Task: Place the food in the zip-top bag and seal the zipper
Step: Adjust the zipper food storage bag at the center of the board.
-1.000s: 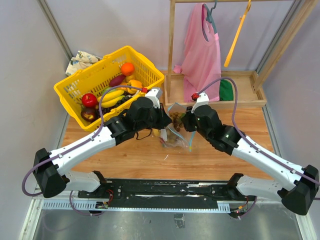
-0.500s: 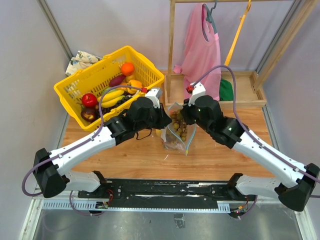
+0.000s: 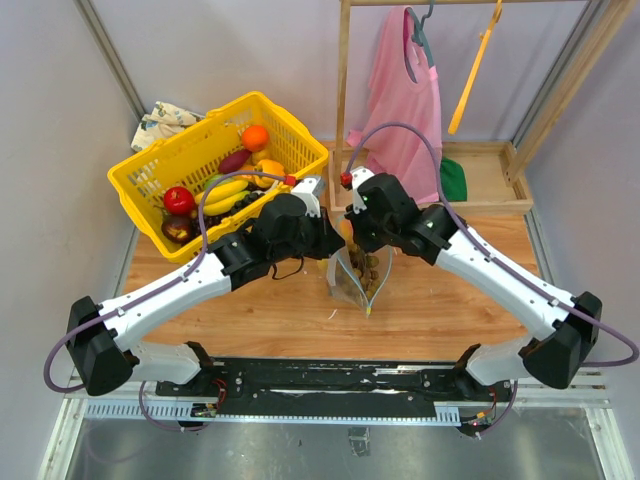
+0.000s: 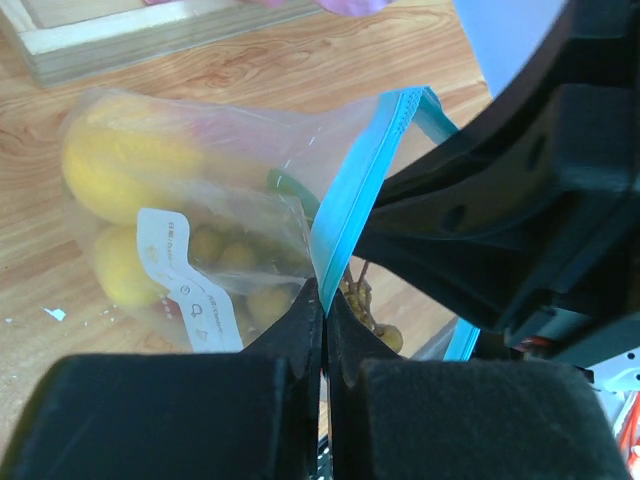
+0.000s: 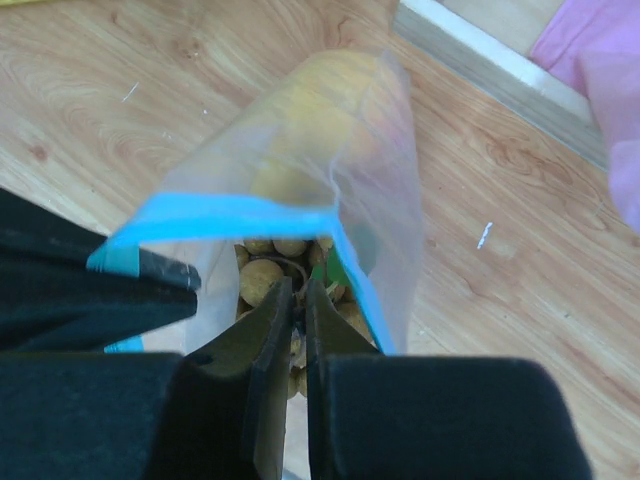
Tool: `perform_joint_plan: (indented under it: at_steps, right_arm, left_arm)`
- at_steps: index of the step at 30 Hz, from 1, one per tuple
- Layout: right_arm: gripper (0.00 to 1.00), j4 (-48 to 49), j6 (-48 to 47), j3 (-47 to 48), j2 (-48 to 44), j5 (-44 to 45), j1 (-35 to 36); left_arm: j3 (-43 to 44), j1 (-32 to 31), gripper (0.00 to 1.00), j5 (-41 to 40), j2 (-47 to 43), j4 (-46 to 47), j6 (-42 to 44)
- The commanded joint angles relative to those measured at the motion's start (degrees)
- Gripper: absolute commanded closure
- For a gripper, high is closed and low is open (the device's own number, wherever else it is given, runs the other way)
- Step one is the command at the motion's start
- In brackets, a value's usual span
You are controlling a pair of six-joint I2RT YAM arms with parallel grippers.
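The clear zip-top bag (image 3: 352,282) hangs upright over the wooden table with its mouth open. My left gripper (image 3: 333,243) (image 4: 324,300) is shut on the light blue zipper (image 4: 350,210) at one corner of the mouth. Yellow fruits (image 4: 110,165) and a white label (image 4: 185,290) show through the plastic. My right gripper (image 3: 358,240) (image 5: 297,300) reaches down into the mouth, its jaws pinched on the stem of the brownish grape cluster (image 5: 262,275). The blue zipper (image 5: 230,215) rings the opening just ahead of those jaws.
A yellow basket (image 3: 150,165) with more toy fruit stands at the back left, a patterned cloth (image 3: 160,122) behind it. A wooden rack (image 3: 345,100) with a pink garment (image 3: 405,100) and a green item (image 3: 453,180) stands at the back right.
My right arm has shifted slightly left and turned, keeping the grape cluster at the open mouth. The left arm has held still on the zipper.
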Motion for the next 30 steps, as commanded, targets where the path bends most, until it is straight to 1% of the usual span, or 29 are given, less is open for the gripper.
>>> perform_joint_plan:
  at_steps: [1,3,5,7,9,11,13,17,19,22,25,26,28,30]
  right_arm:
    - [0.99,2.0,-0.2,-1.1,1.3,-2.9,-0.4]
    - [0.99,7.3,0.3,-3.8,0.9,-2.4,-0.4]
    - [0.94,13.1,0.6,-6.7,0.3,-1.0,-0.4]
    - [0.92,19.6,0.7,-9.6,-0.1,0.2,-0.4]
    - [0.86,23.5,0.5,-11.6,0.0,0.3,-0.4]
    - [0.82,24.9,0.3,-12.1,0.4,-0.5,-0.4]
    - [0.72,24.3,-0.1,-11.7,0.3,-1.3,-0.4]
    - [0.55,21.8,-1.5,-10.9,-2.2,-1.9,-0.4]
    - [0.48,20.8,-2.2,-11.1,-4.3,-2.2,-0.4]
    - [0.41,18.4,-3.1,-10.7,-7.6,-2.3,-0.4]
    - [0.35,16.2,-4.0,-10.1,-10.1,-2.5,-0.4]
    - [0.34,15.7,-4.3,-10.0,-11.0,-2.6,-0.4]
    - [0.35,14.3,-4.5,-10.0,-12.3,-2.5,-0.4]
    - [0.38,12.4,-4.5,-10.3,-13.2,-2.4,-0.4]
  left_arm:
    - [1.3,0.3,1.0,1.7,-0.2,2.4,-0.1]
    - [1.0,0.3,1.0,2.4,0.0,2.8,-0.3]
    - [0.8,0.3,1.0,2.8,0.1,3.1,-0.4]
    - [0.5,0.3,1.0,2.9,-0.1,3.4,-0.6]
    - [0.1,0.3,0.99,2.9,-0.3,3.6,-0.8]
    - [-0.1,0.3,1.0,2.8,-0.6,3.7,-0.9]
    - [-0.4,0.3,1.0,2.4,-0.9,3.6,-1.0]
    - [-0.7,0.4,1.0,1.2,-1.6,3.4,-1.3]
    - [-0.7,0.6,1.0,0.9,-1.6,3.2,-1.4]
    - [-0.7,0.7,1.0,0.8,-1.7,3.0,-1.5]
    - [-0.8,0.8,1.0,0.7,-1.6,3.0,-1.6]
    - [-0.7,0.8,1.0,0.7,-1.7,3.0,-1.7]
    - [-0.7,0.8,1.0,0.6,-1.7,3.0,-1.8]
    - [-0.7,0.9,1.0,0.6,-1.7,2.9,-1.8]
